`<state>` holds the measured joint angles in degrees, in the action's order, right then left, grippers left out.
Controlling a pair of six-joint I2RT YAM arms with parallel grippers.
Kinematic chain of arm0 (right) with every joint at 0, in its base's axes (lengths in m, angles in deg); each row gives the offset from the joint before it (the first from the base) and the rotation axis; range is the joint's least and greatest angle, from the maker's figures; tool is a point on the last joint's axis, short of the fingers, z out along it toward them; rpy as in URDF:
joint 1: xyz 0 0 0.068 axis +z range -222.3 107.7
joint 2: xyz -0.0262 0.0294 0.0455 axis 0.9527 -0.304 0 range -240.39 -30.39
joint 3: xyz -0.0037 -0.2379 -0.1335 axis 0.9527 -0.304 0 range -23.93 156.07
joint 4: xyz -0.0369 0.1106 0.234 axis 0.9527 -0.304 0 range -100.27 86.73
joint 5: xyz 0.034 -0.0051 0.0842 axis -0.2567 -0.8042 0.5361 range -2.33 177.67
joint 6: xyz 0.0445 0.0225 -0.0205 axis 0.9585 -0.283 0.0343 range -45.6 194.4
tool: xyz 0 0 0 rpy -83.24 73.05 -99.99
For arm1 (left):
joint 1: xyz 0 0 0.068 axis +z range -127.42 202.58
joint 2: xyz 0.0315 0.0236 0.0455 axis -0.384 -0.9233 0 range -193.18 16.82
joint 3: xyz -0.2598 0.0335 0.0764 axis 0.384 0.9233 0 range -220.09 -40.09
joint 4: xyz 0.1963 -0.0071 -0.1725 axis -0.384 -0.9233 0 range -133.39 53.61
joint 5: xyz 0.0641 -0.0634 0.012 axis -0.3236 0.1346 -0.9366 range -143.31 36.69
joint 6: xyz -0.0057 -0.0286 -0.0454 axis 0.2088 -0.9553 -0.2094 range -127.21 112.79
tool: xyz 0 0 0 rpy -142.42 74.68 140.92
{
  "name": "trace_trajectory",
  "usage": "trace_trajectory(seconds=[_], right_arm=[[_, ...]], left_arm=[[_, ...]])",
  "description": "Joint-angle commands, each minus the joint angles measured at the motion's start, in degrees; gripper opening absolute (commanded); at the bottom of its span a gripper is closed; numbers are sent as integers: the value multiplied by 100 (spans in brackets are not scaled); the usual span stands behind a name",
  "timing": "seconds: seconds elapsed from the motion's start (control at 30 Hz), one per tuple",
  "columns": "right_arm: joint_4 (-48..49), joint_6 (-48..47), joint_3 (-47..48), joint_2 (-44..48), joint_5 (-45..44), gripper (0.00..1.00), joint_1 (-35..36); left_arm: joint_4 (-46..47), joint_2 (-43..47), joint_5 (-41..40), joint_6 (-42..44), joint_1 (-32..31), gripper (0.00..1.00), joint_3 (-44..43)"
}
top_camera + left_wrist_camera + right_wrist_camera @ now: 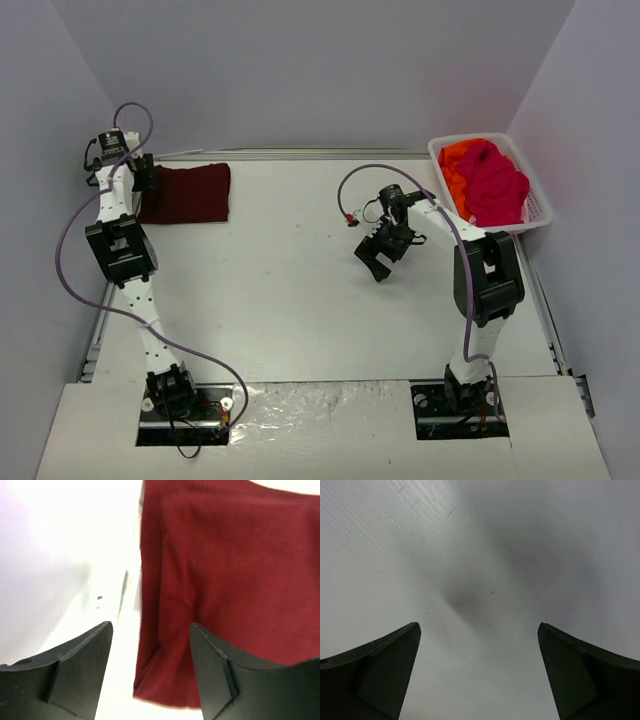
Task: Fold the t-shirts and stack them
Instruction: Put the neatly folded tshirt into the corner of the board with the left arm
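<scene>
A dark maroon t-shirt lies folded into a flat rectangle at the table's back left. My left gripper hovers over its left edge. In the left wrist view this gripper is open, and the maroon t-shirt lies slack below with its near corner between the fingers, held by neither. A bright pink t-shirt and an orange t-shirt are bunched in the basket. My right gripper hangs open over mid-table, and the right wrist view shows only bare table between its jaws.
A white lattice basket stands at the back right corner, against the right wall. The left wall rises close beside the maroon shirt. The table is white, with a metal rail along its left edge.
</scene>
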<state>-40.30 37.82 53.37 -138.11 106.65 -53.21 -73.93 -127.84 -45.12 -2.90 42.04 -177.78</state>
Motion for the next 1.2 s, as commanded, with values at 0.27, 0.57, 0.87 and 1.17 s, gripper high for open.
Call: trace_trajectory(seconds=[0.27,0.57,0.87,1.17], right_arm=[[-269,-244,-74,760,878,100,-616],[-138,238,57,1069,1116,100,-1092],[890,889,-530,2017,1046,100,-1293],[1155,1100,-584,2353,1371,100,-1883]], left_arm=[[-525,3846,568,228,-100,64,312],[1159,8179,1186,131,-1277,97,5586],[1556,9157,1772,87,-1437,94,7579],[2119,9693,2354,-326,-1050,94,8267]])
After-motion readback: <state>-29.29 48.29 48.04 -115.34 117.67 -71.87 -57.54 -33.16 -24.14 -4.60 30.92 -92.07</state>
